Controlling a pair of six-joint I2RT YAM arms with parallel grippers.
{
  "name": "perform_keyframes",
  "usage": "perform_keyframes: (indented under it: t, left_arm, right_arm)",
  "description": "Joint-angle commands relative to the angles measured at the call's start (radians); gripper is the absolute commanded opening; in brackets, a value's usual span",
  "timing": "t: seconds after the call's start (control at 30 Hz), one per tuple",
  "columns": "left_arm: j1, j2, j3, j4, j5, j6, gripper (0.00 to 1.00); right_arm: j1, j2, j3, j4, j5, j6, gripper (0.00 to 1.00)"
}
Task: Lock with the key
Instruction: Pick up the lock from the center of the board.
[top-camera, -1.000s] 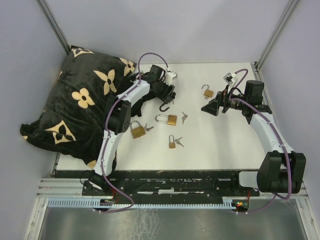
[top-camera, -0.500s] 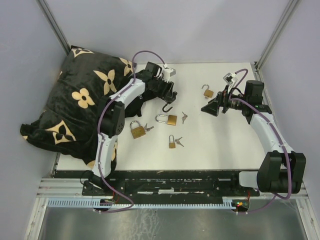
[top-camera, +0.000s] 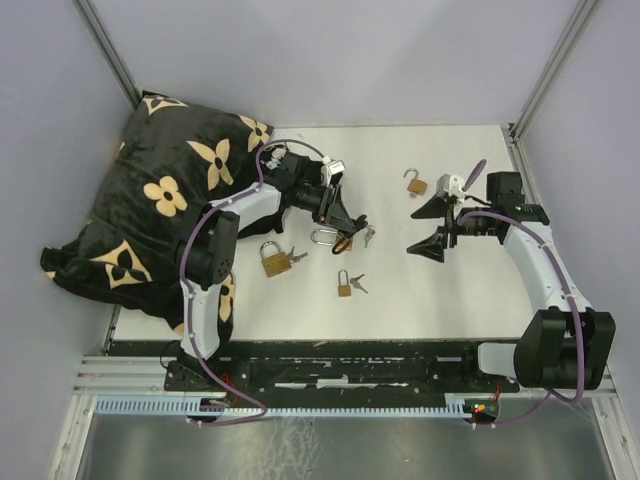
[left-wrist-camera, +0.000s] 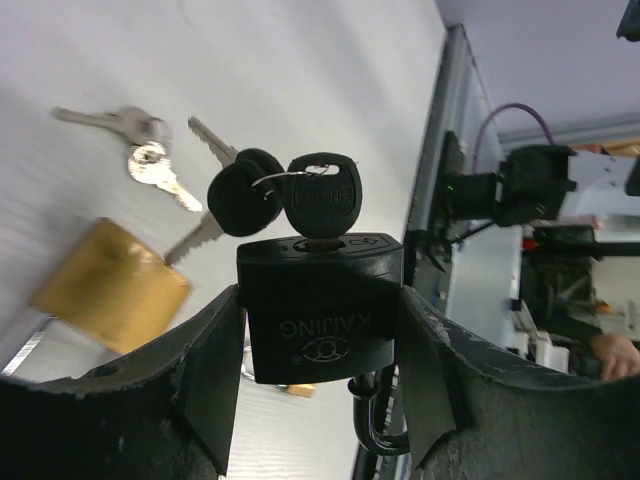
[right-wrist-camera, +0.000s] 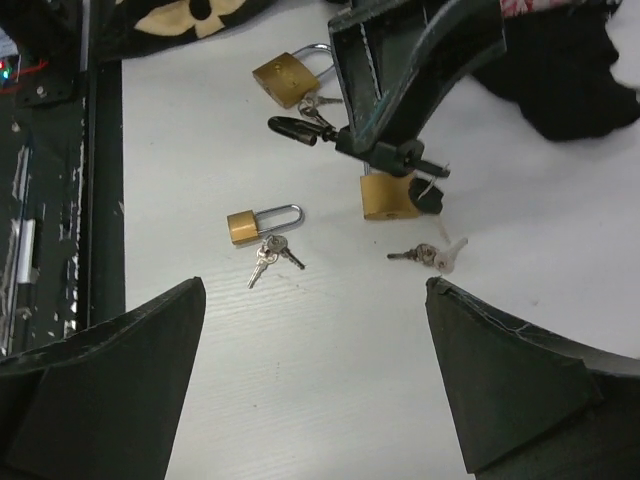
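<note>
The left gripper (left-wrist-camera: 320, 345) pinches the black padlock (left-wrist-camera: 318, 318) by its sides above the white table (top-camera: 450, 290). 1 of 3 ringed keys (left-wrist-camera: 322, 196) sits in its keyhole, and the shackle (left-wrist-camera: 372, 425) looks unlatched, though it is mostly hidden. A brass padlock (left-wrist-camera: 110, 285) lies underneath. The right gripper (top-camera: 430, 228) hangs near — fingers spread wide.

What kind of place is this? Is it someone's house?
Probably not a house. It looks like a robot test booth. Two robot arms are bolted to a metal rail at a white table boxed by plain walls, with padlocks and keys laid out.
</note>
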Motion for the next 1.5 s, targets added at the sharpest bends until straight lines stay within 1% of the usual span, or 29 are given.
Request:
perform_keyframes:
  t: [0.0, 0.07, 0.23, 0.3, 0.47, 0.6, 0.87, 1.0, 1.17, 1.33, 1.47]
  left_arm:
    - [-0.062, -0.162, -0.055, 0.18, 0.244, -0.136, 0.12]
    - [-0.093, -0.185, -0.082, 0.209, 0.265, -0.154, 0.12]
    - [-0.166, -0.196, -0.087, 0.241, 0.319, -0.196, 0.12]
    - [-0.184, -0.186, -0.071, 0.245, 0.338, -0.207, 0.12]
    - [-0.22, -0.174, -0.029, 0.244, 0.376, -0.229, 0.13]
    - [-0.23, -0.179, -0.008, 0.244, 0.389, -0.237, 0.13]
    - [-0.259, -0.175, 0.023, 0.244, 0.409, -0.248, 0.13]
    - [-0.269, -0.172, 0.038, 0.244, 0.419, -0.25, 0.13]
    - [-0.28, -0.175, 0.046, 0.243, 0.432, -0.253, 0.13]
    - [-0.285, -0.18, 0.048, 0.244, 0.443, -0.255, 0.14]
    - [-0.287, -0.182, 0.05, 0.243, 0.444, -0.254, 0.14]
  right_arm:
    - [0.002, -0.041, 0.103, -0.406, -0.156, -0.741, 0.99]
    - [0.012, -0.016, 0.148, -0.5, -0.162, -0.879, 0.99]
    - [0.099, 0.11, 0.296, -0.956, -0.098, -1.376, 0.99]
    - [0.12, 0.158, 0.335, -1.087, -0.098, -1.515, 1.0]
    - [0.166, 0.168, 0.325, -1.095, -0.062, -1.523, 0.98]
    - [0.175, 0.157, 0.311, -1.095, -0.048, -1.516, 0.94]
    - [0.215, 0.148, 0.294, -1.091, -0.07, -1.531, 0.85]
    - [0.242, 0.163, 0.305, -1.084, -0.061, -1.53, 0.79]
    - [0.248, 0.169, 0.308, -1.067, -0.041, -1.516, 0.71]
    - [0.25, 0.152, 0.295, -1.0, -0.026, -1.454, 0.63]
    - [0.255, 0.126, 0.282, -0.942, -0.017, -1.397, 0.54]
